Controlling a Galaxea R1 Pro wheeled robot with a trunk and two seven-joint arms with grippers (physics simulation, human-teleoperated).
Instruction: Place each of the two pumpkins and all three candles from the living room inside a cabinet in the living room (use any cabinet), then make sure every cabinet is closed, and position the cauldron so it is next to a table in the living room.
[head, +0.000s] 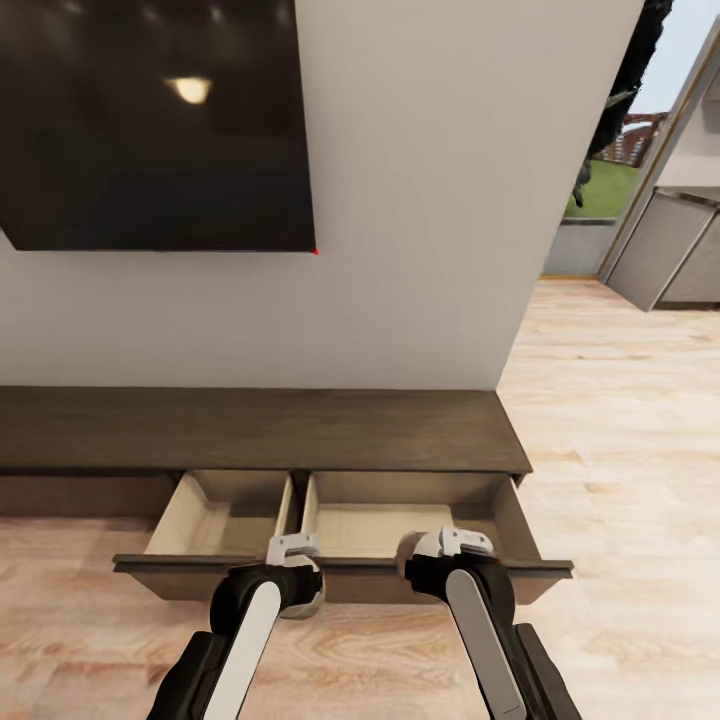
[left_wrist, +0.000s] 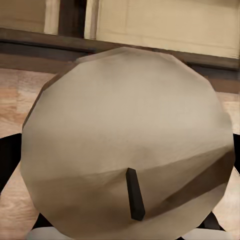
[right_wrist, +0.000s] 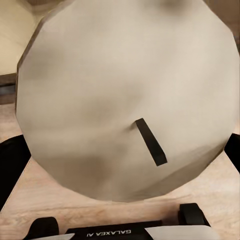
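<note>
The cabinet (head: 260, 430) is a long, low dark-brown unit against the white wall. Two of its drawers, the left (head: 215, 515) and the right (head: 400, 520), are pulled out and look pale beige and bare inside. My left gripper (head: 300, 590) hangs over the left drawer's front edge, shut on a pale beige candle (left_wrist: 125, 135) with a dark wick. My right gripper (head: 425, 555) is over the right drawer's front edge, shut on a second beige candle (right_wrist: 125, 95). Black fingers (right_wrist: 10, 165) flank each candle. The pumpkins, cauldron and table are out of view.
A large black TV (head: 150, 120) hangs on the wall above the cabinet. Light wood floor (head: 620, 450) runs past the cabinet's right end toward grey cupboards (head: 670, 250) and a window. The open drawer fronts stick out toward me.
</note>
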